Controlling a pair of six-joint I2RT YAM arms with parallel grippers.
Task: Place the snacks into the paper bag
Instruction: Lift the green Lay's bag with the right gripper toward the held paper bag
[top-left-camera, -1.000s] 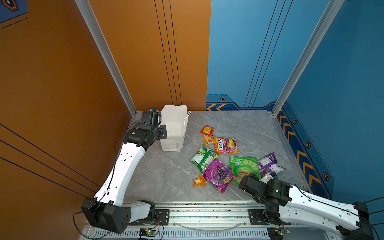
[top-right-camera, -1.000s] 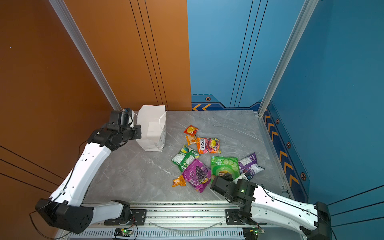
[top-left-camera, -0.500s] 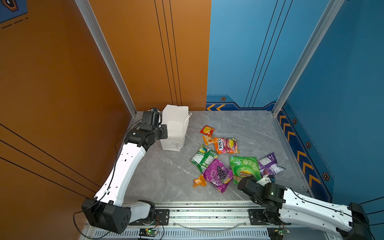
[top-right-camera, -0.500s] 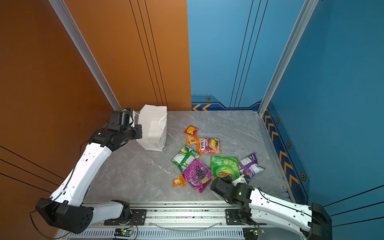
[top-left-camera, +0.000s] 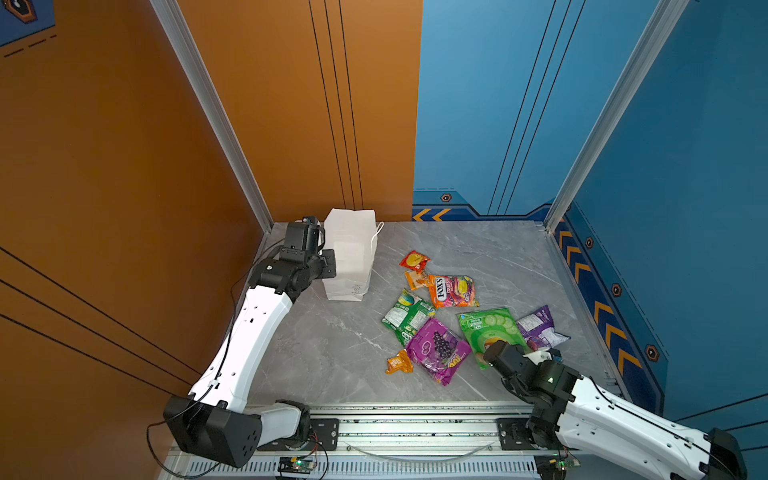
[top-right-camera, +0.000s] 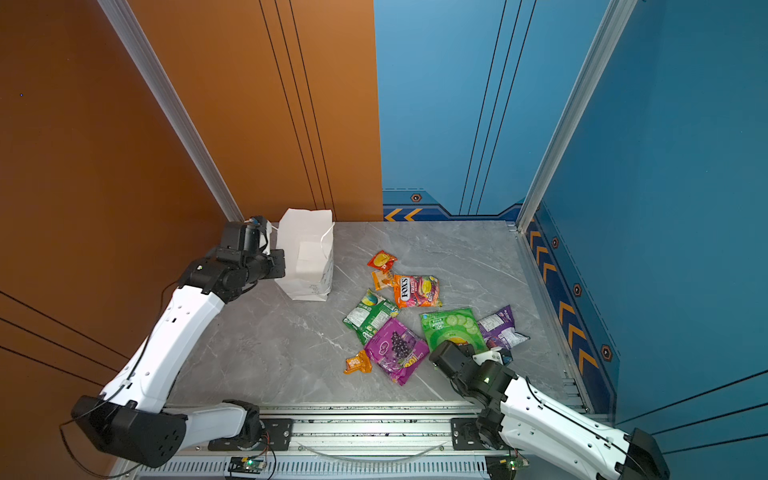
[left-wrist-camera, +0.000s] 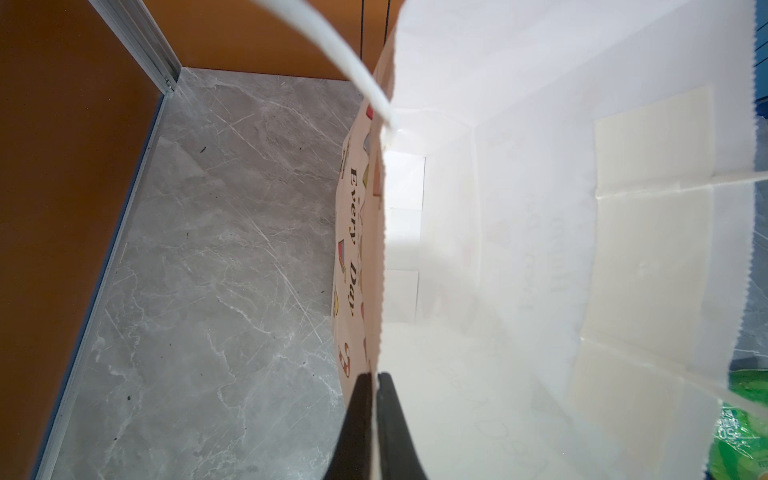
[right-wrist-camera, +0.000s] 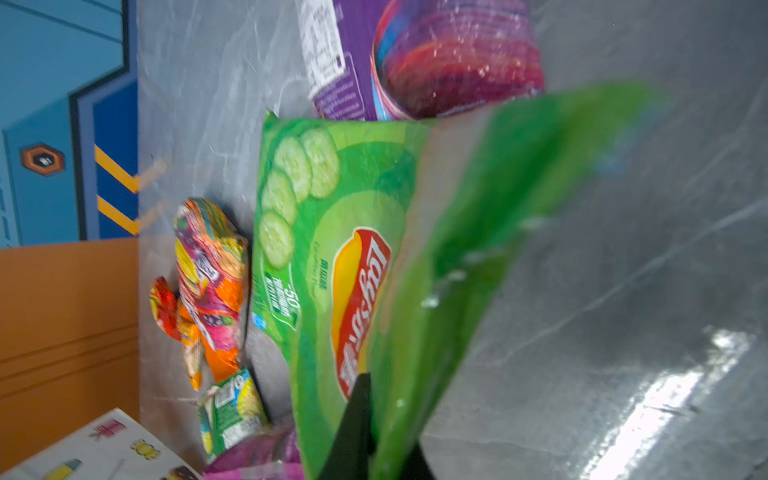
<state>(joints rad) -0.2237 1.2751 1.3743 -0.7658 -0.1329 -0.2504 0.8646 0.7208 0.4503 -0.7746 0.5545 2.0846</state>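
The snacks lay unpacked as my right gripper, open a second earlier, clamped the green Lay's bag; my left gripper pinched the rim of the paper bag.

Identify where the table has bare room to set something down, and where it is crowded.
The table is bare between the paper bag and the purple grape bag, down to the front rail. Another free strip runs along the back wall, behind the red packet. Crowded: right of centre, from the Fox's bag to the green Lay's bag.
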